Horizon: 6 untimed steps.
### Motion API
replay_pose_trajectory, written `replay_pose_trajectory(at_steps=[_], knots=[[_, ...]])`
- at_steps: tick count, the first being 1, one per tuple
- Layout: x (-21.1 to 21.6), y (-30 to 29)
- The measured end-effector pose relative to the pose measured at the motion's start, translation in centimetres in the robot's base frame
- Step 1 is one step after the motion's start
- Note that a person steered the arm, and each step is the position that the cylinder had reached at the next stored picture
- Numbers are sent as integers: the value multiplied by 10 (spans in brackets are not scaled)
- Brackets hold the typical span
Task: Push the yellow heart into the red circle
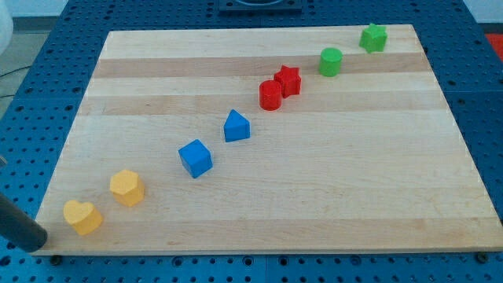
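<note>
The yellow heart lies near the board's bottom left corner. The red circle sits far off toward the view's upper right, touching a red star. My tip is at the view's bottom left, just off the board's left edge. It is to the left of and slightly below the yellow heart, with a small gap between them. The rod runs up and to the left out of the view.
The blocks form a diagonal line across the wooden board. From lower left to upper right: a yellow hexagon, a blue cube, a blue house-shaped block, a green circle, a green star.
</note>
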State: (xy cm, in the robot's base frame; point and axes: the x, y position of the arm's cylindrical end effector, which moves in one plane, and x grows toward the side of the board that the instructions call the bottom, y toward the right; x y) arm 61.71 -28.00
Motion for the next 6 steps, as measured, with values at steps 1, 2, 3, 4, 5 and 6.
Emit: replay_pose_trajectory(at_steps=[1, 2, 3, 4, 5, 6], knots=[[-23, 26], [-25, 88], [-44, 135], [-75, 167], [-139, 155], [-171, 154]])
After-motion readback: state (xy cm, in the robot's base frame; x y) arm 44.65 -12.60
